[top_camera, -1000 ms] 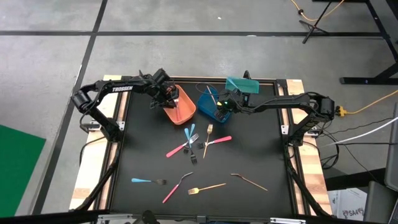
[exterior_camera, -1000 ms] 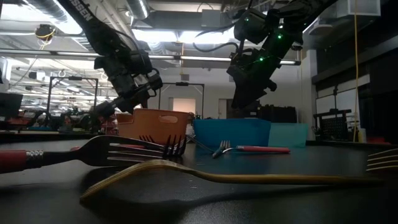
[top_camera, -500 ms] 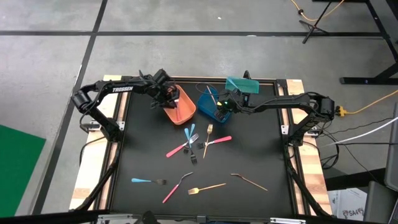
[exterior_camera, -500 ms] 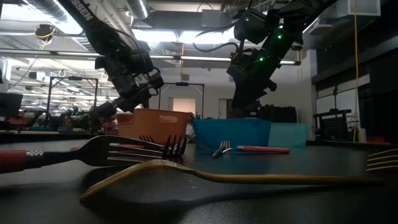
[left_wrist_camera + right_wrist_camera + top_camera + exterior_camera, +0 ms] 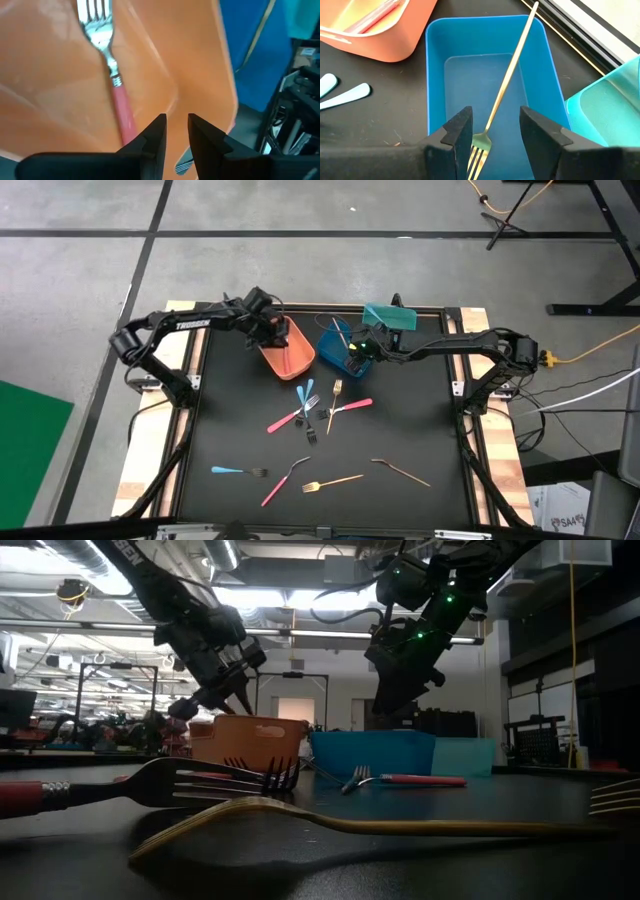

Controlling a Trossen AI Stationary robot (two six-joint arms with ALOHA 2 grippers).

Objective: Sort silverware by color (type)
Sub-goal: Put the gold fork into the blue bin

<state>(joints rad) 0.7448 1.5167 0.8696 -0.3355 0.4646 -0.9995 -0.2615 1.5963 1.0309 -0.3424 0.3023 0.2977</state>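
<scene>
Above the orange bin (image 5: 290, 352), where a pink-handled fork (image 5: 114, 75) lies, the left claw (image 5: 176, 131) is nearly closed and empty, while the right claw (image 5: 495, 131), open, hovers over a gold fork (image 5: 505, 90) in the blue bin (image 5: 436, 75).

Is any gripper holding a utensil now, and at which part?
Nothing is held. The left gripper is empty above the pink-handled fork; the right gripper is open over the gold fork.
</scene>
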